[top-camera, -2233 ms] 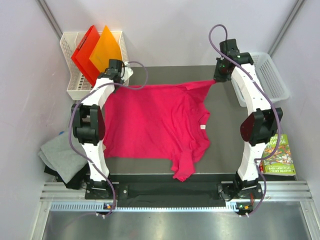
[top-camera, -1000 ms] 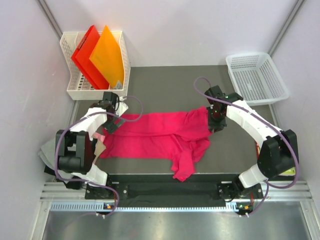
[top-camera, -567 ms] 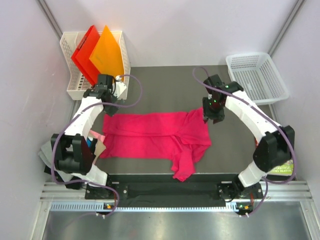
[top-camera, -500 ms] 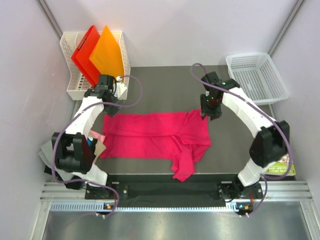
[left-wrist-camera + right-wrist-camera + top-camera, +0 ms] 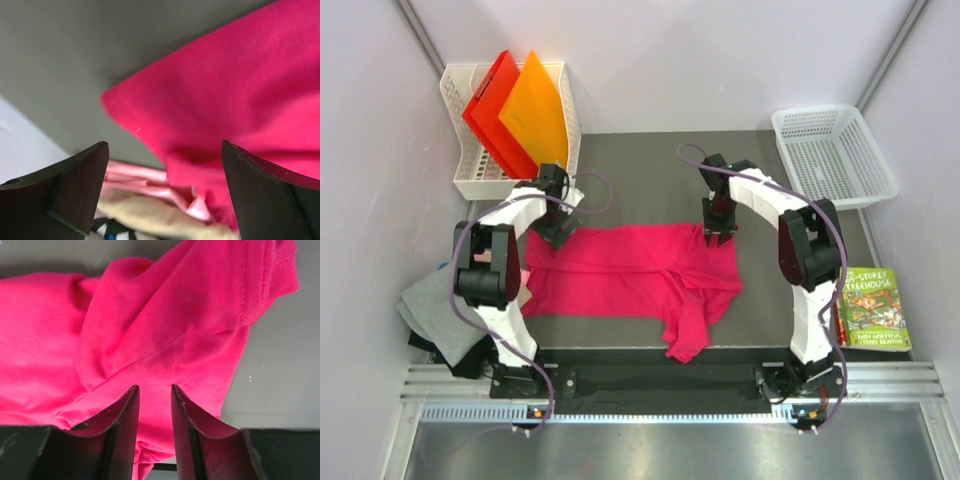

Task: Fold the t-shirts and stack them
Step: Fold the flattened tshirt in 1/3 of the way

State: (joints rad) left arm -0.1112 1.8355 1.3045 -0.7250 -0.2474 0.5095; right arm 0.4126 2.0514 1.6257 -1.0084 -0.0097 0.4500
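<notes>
On the table (image 5: 650, 165), left tool (image 5: 163, 150), spread, and right tool (image 5: 154, 390), barely parted, have neared the shirt (image 5: 620, 272).

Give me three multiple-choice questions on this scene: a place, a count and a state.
1. Where does the green book lie? A far left; B centre; C near right.
2. How many plastic folders stand in the white rack? A one; B two; C four.
3. The left gripper is: A wide open; B shut tight; C out of view.
Answers: C, it lies at the near right in the top view; B, one red, one orange; A, its fingers stand far apart above the magenta t-shirt.
</notes>
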